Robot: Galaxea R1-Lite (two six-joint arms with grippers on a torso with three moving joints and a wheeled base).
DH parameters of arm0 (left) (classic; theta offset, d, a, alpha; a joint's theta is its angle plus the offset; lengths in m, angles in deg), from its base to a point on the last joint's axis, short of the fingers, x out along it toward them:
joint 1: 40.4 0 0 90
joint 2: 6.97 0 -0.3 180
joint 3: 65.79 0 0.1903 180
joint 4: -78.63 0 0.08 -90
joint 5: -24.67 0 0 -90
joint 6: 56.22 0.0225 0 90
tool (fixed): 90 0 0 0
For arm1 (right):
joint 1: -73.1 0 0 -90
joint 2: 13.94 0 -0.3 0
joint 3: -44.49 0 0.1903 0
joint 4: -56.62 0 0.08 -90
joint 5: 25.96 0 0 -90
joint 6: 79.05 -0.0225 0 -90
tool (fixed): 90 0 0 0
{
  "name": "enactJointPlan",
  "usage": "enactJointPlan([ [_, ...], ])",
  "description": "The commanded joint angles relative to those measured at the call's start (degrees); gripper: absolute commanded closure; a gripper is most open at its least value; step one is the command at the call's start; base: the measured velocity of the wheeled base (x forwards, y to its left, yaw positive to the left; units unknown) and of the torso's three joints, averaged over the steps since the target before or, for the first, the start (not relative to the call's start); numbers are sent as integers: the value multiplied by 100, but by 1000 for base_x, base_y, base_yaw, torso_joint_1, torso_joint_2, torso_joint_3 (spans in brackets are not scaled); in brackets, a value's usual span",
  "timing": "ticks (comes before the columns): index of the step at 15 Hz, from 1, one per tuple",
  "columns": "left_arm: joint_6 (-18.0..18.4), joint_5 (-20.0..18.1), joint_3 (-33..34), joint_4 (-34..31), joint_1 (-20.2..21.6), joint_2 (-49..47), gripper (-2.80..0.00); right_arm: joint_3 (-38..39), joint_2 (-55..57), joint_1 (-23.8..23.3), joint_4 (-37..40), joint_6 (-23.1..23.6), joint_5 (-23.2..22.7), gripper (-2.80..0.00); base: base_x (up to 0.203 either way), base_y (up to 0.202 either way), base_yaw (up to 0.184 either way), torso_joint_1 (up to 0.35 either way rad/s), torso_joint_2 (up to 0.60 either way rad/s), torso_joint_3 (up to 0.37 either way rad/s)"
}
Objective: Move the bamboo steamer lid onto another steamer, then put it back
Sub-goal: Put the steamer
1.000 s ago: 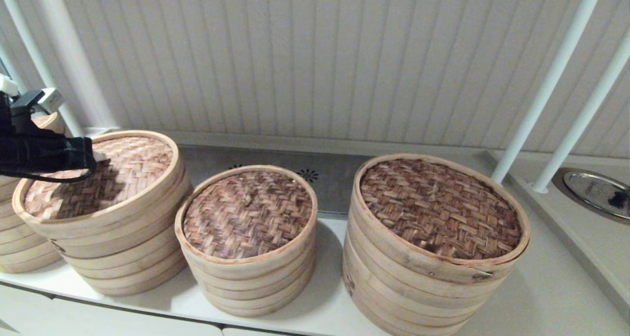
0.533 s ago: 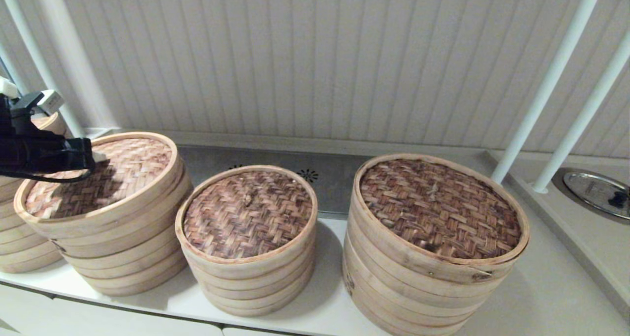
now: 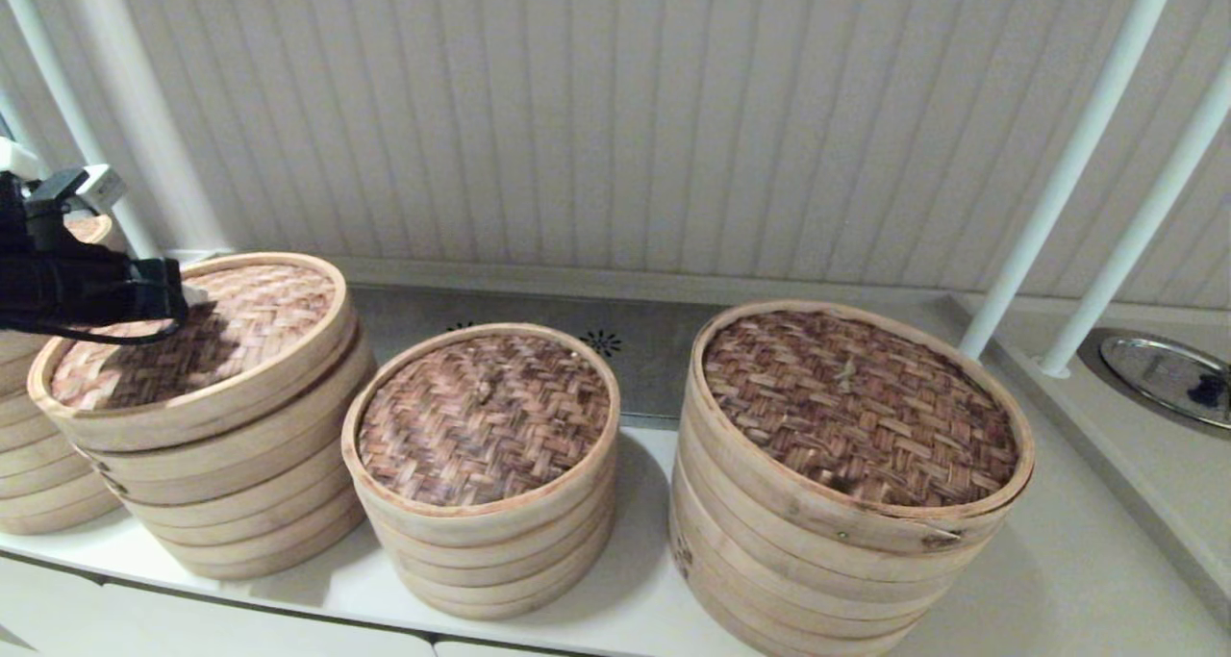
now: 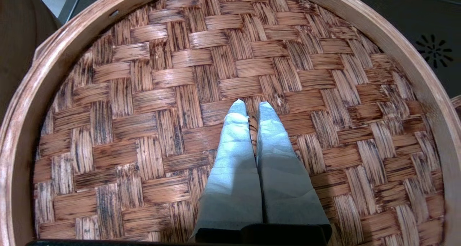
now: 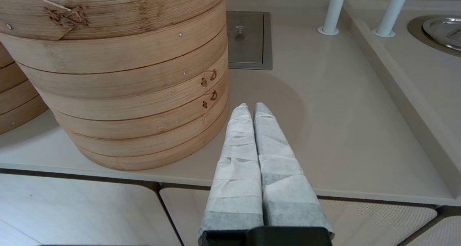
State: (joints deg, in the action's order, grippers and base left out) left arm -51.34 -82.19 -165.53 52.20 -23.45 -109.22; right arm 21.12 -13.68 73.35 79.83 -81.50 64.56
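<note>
Bamboo steamer lid [image 3: 192, 335] sat tilted atop second stack from left on worktop [image 3: 1058, 580], left claw [image 4: 251, 107] pinching its small centre loop. Risk: thin loop slipping, lid swinging into smallest steamer [image 3: 481, 465] alongside. Right claw [image 5: 249, 109] pressed together, idle beside widest steamer [image 5: 119, 76].

The left arm [image 3: 67, 287] is seen as a black housing with a white block on top and a thin black cable looped beneath. Both grippers' fingers [image 4: 234, 159] [image 5: 237, 159] are wrapped in pale grey-white fabric tape.
</note>
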Motion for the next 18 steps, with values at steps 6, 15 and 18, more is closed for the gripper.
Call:
enactJointPlan([
  [6,5,-10,25,7,2,-92,0,9,8,2,-2,-2,0,0,0,0,0,0,0,0],
  [15,48,27,14,-2,-168,-111,0,9,8,2,-2,-2,0,0,0,0,0,0,0,0],
  [18,49,43,36,-2,-245,-120,0,9,8,2,-2,-2,0,0,0,0,0,0,0,0],
])
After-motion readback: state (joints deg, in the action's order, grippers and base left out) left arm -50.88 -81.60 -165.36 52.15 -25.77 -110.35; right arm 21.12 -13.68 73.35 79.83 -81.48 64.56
